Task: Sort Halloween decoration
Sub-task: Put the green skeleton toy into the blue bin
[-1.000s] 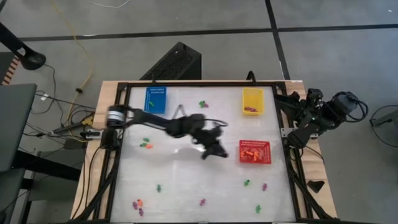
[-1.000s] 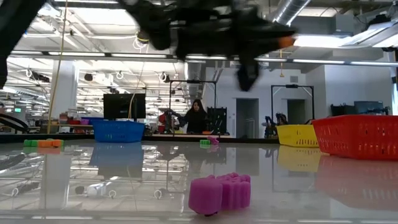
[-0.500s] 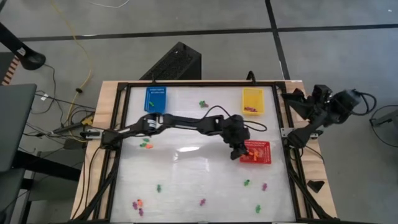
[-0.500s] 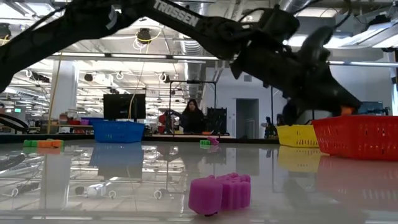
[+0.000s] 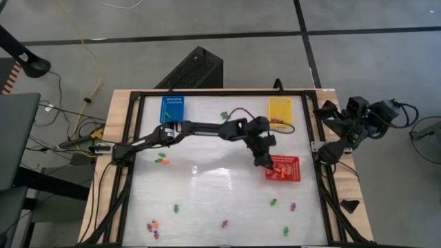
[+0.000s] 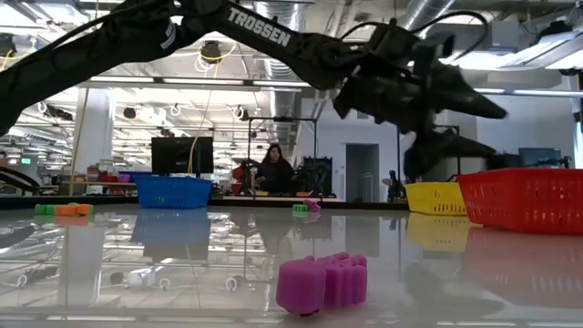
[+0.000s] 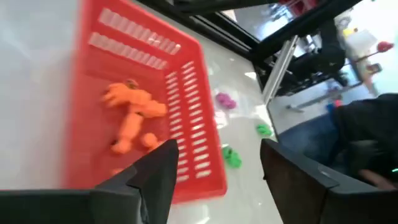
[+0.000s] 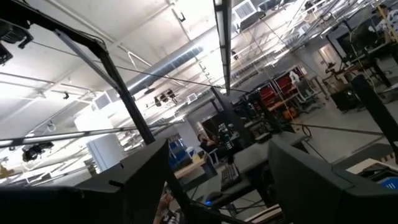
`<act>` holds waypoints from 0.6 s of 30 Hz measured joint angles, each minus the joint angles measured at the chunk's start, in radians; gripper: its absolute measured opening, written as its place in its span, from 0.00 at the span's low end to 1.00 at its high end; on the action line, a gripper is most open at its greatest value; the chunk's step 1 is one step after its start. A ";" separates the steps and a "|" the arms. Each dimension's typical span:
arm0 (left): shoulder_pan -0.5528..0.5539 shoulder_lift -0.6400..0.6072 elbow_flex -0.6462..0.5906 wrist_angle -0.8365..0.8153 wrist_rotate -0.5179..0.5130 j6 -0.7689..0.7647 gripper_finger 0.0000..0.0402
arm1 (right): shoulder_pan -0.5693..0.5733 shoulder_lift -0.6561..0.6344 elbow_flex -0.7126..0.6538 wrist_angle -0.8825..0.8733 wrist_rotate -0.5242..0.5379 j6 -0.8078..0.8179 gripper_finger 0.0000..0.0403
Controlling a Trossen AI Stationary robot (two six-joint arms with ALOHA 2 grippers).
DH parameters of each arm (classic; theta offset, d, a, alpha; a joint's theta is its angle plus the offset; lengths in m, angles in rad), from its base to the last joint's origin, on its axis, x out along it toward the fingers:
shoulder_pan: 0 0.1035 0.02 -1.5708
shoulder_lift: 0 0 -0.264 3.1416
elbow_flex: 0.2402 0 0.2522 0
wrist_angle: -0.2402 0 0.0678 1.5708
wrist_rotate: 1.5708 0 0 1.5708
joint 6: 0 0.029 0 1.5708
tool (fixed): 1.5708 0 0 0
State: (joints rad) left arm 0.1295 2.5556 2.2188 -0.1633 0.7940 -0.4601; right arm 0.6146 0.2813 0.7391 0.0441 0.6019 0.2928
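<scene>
1. The blue basket (image 5: 172, 109) sits at the far left of the tabletop (image 5: 207, 200), well apart from the work, so nothing there is at risk.
2. Loose decoration pieces (image 5: 162, 161) lie scattered over the tabletop. A low pass by the outstretched arm could sweep some of them away.
3. The left gripper (image 5: 265, 162) hangs at the far-left corner of the red basket (image 5: 284, 168), jaws wide apart and holding nothing. If it drops or swings sideways, it may catch the rim and shove the basket.
4. The left wrist view shows orange pieces (image 7: 134, 115) lying inside the red basket, with green and purple ones on the tabletop beyond it. The high view shows these only as specks.
5. The low view alone shows a purple piece (image 6: 324, 283) close up at the tabletop's near edge.
6. The right gripper (image 5: 329, 116) waits off the tabletop's right edge, jaws spread and empty.
</scene>
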 joint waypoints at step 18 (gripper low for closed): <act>-0.075 -0.771 -0.830 -0.376 -0.227 0.098 0.30 | 0.000 0.000 0.000 -0.133 -0.002 0.039 0.76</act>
State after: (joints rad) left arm 0.0549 1.7848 1.3884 -0.5394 0.5672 -0.3621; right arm 0.6147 0.2813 0.7391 -0.0889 0.6003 0.3321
